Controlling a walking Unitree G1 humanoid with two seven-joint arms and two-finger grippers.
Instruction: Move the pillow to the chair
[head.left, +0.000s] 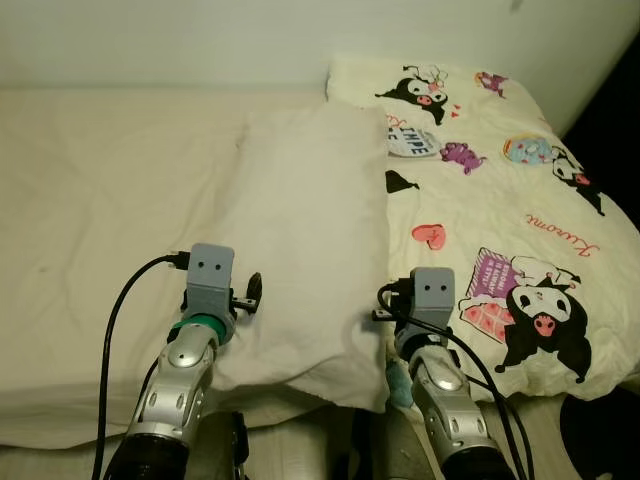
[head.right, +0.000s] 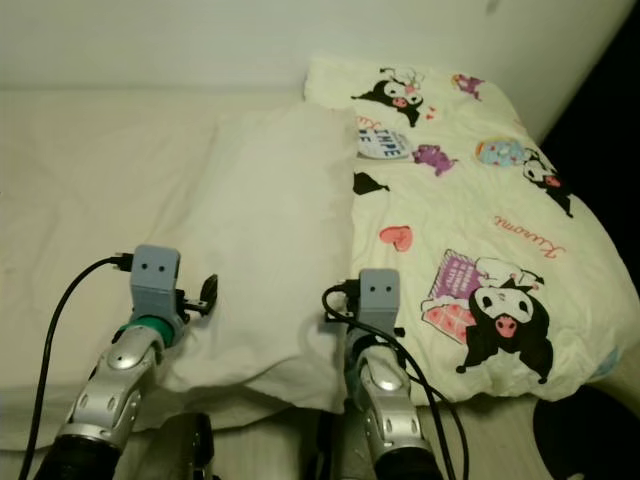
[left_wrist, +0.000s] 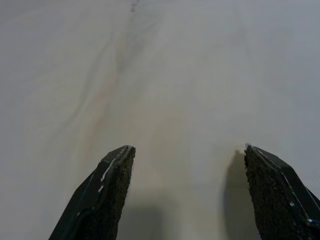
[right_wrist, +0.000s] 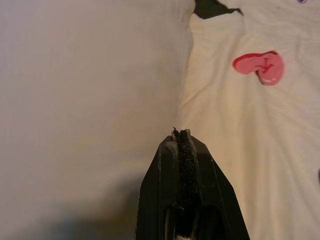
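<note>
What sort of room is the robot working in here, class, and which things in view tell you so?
Most likely a bedroom. A bed covered by a cream sheet runs up to the wall, a plain cream pillow lies on it, and beside that lies a cartoon-printed quilt.

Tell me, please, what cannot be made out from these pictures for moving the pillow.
- Chair: no chair can be found, so the goal's place is unknown.
- Pillow: its outline is partly hidden by the arms in the eye views.
- Right end effector: fingers pressed together; whether they pinch fabric is hidden.
- Left end effector: open; contact with the pillow unclear.
</note>
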